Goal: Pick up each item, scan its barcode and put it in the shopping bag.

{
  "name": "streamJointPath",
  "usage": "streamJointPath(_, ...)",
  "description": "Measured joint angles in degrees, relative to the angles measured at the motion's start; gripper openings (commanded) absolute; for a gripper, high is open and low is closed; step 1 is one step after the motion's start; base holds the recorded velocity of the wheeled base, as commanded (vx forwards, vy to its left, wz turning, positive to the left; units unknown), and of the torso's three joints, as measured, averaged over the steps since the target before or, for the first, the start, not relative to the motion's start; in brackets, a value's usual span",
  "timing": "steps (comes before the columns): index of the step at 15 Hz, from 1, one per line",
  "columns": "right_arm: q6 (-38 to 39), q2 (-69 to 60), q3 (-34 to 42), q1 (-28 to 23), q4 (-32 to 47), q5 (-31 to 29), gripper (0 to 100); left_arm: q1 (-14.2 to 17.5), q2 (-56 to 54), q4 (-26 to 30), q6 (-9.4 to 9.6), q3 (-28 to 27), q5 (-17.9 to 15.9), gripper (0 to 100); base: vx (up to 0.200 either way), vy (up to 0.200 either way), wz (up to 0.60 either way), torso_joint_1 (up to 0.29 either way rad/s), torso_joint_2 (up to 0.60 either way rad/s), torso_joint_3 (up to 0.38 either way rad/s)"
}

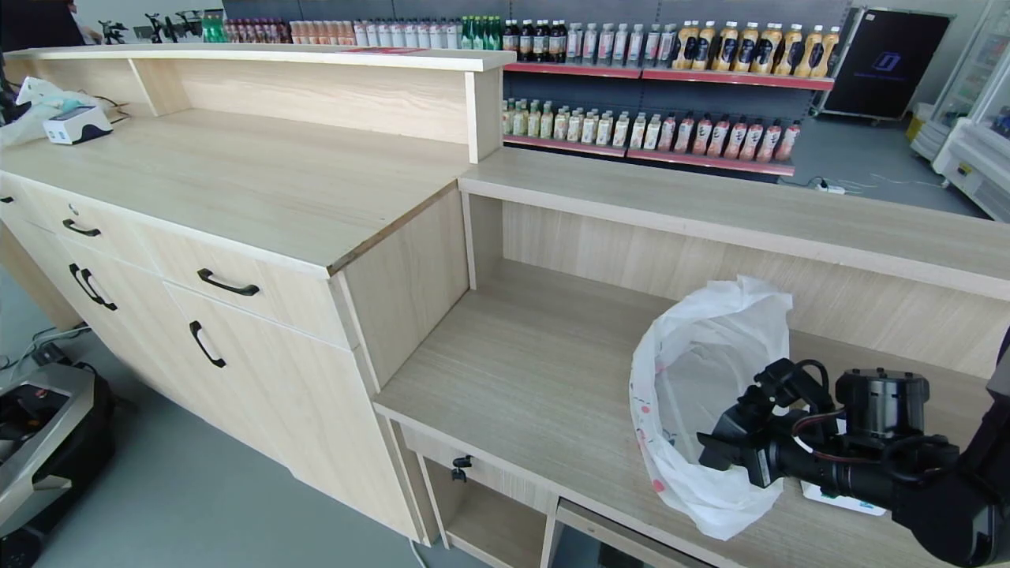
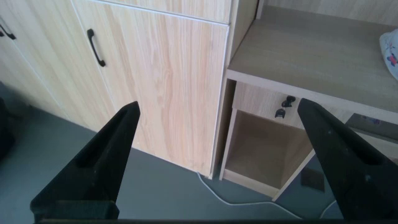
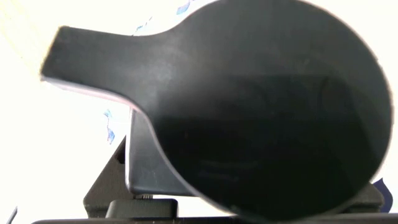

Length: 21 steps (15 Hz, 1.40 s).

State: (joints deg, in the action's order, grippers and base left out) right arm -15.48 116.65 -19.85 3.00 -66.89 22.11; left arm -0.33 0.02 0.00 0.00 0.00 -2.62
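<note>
The left gripper (image 2: 219,104) is spread wide, empty. The right gripper (image 1: 714,451) is placed at the mouth of the shopping bag (image 1: 710,347) — its grip cannot be judged.

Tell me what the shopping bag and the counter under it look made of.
Shopping bag: thin white plastic film, translucent and crinkled. Counter: pale wood-grain board, matt, probably laminate rather than solid wood; the grain looks flat and uniform.
</note>
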Motion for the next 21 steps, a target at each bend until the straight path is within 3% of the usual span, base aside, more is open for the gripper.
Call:
streamJointPath(9, -2.5, 1.9, 0.0, 0.1, -0.8, 0.0, 0, 0.0, 0.0, 0.0, 0.0, 0.0, 0.0, 100, 0.0, 0.0, 0.0, 0.0, 0.0, 0.0)
streamJointPath(10, -2.6, 2.0, 0.0, 0.0, -0.8, 0.0, 100, 0.0, 0.0, 0.0, 0.0, 0.0, 0.0, 100, 0.0, 0.0, 0.0, 0.0, 0.0, 0.0)
streamJointPath(21, -2.0, -4.9, -3.1, -0.5, -0.7, -0.1, 100, 0.0, 0.0, 0.0, 0.0, 0.0, 0.0, 100, 0.0, 0.0, 0.0, 0.0, 0.0, 0.0)
